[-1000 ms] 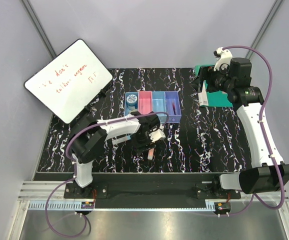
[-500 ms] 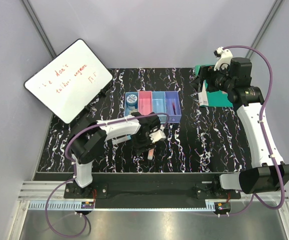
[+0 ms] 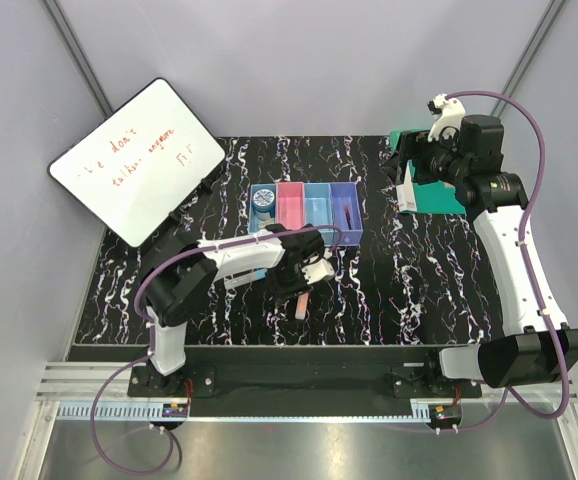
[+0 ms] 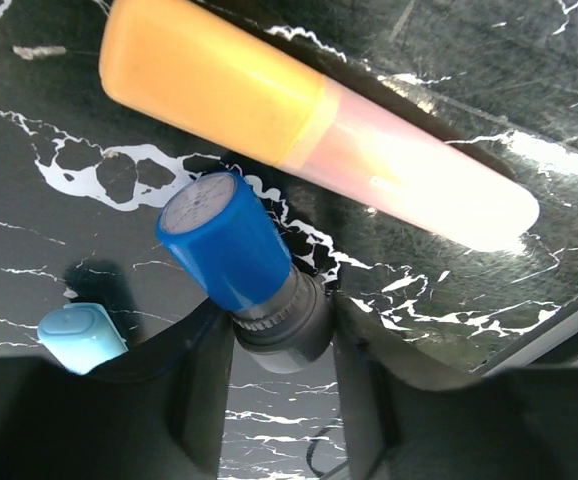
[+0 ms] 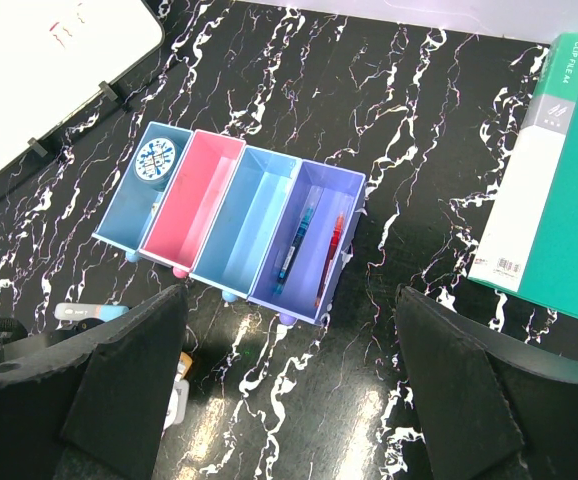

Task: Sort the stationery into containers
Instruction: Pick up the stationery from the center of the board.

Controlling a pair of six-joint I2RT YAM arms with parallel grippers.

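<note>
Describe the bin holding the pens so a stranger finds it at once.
On the black marbled table stands a row of four joined bins. Take the end bin nearest the green folder. It alone is purple, with a blue pen and a red pen inside.

Black white-veined tabletop (image 3: 419, 290) between pale grey walls (image 3: 299, 60), whiteboard (image 3: 134, 160) at left

Overhead and high right wrist share bins (image 3: 291, 208) (image 5: 191, 195); left wrist close
</note>
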